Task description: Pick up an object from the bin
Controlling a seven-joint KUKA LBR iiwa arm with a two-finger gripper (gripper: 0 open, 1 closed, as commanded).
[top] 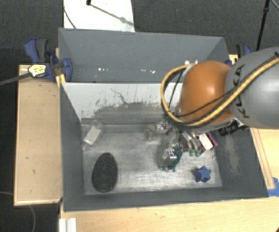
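Note:
My gripper (169,153) hangs low over the bin floor, right of the middle, under the orange wrist cover. A small dark green thing (175,164) lies right at its tip, touching or just beneath it. I cannot make out whether the thing is gripped. A blue star-shaped piece (202,173) lies on the floor a little to the lower right of the gripper. A pink and white thing (208,140) shows to the right, partly hidden under the arm.
A black oval brush-like thing (104,172) lies at the bin's front left. A clear plastic piece (92,135) rests near the left wall. A small pale silvery thing (152,132) sits by the back wall. The arm covers the bin's right rear part.

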